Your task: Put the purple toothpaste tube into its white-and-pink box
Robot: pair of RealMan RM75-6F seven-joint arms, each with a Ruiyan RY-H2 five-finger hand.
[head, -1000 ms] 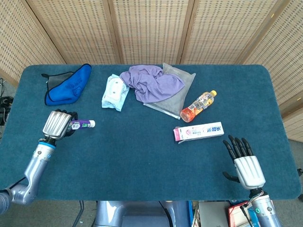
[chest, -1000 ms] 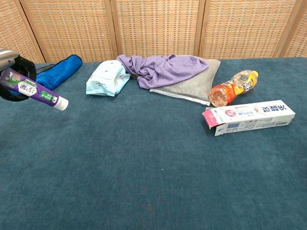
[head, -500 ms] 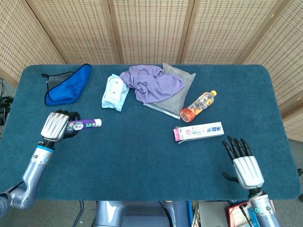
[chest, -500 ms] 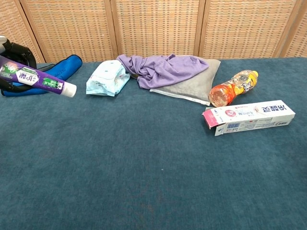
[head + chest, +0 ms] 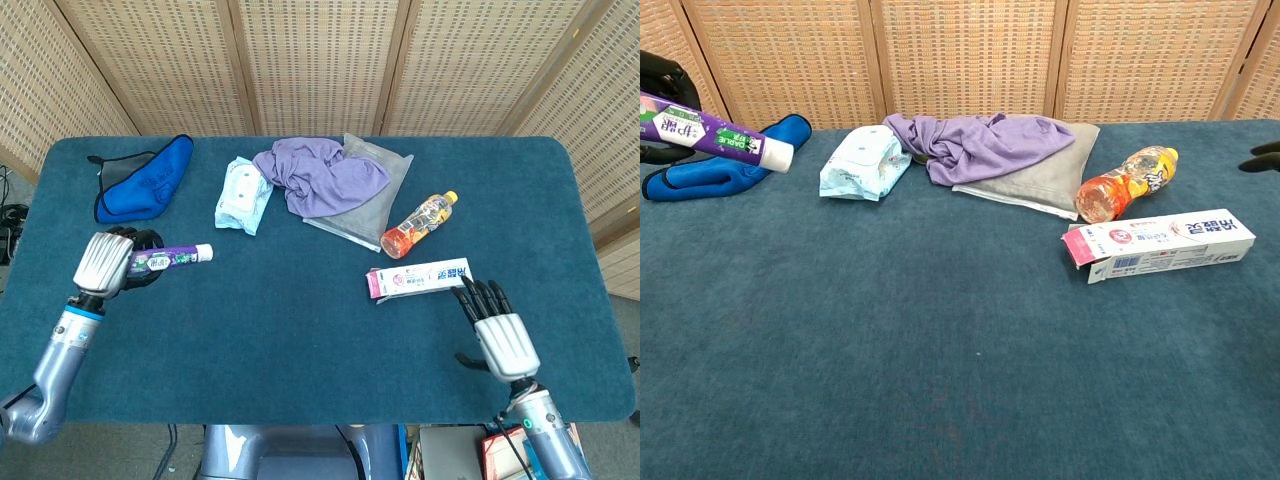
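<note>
My left hand (image 5: 108, 264) grips the purple toothpaste tube (image 5: 170, 257) at the table's left side, held above the cloth with its white cap pointing right. The chest view shows the tube (image 5: 715, 132) raised at the left edge, with only dark fingers (image 5: 660, 72) of that hand visible. The white-and-pink box (image 5: 419, 277) lies flat at the right of the table, its pink flap end open toward the left (image 5: 1158, 243). My right hand (image 5: 492, 322) hovers just in front of the box's right end, fingers spread, holding nothing; its fingertips (image 5: 1263, 155) enter the chest view at the right edge.
A blue cloth bag (image 5: 146, 178) lies at the back left, a wet-wipes pack (image 5: 243, 193) beside it. A purple garment (image 5: 322, 172) rests on a grey pouch (image 5: 372, 196). An orange drink bottle (image 5: 419, 224) lies just behind the box. The table's right edge (image 5: 596, 260) runs close to my right hand.
My left hand has lifted the tube higher and levelled it. My right hand has moved forward and left, toward the box's right end.
</note>
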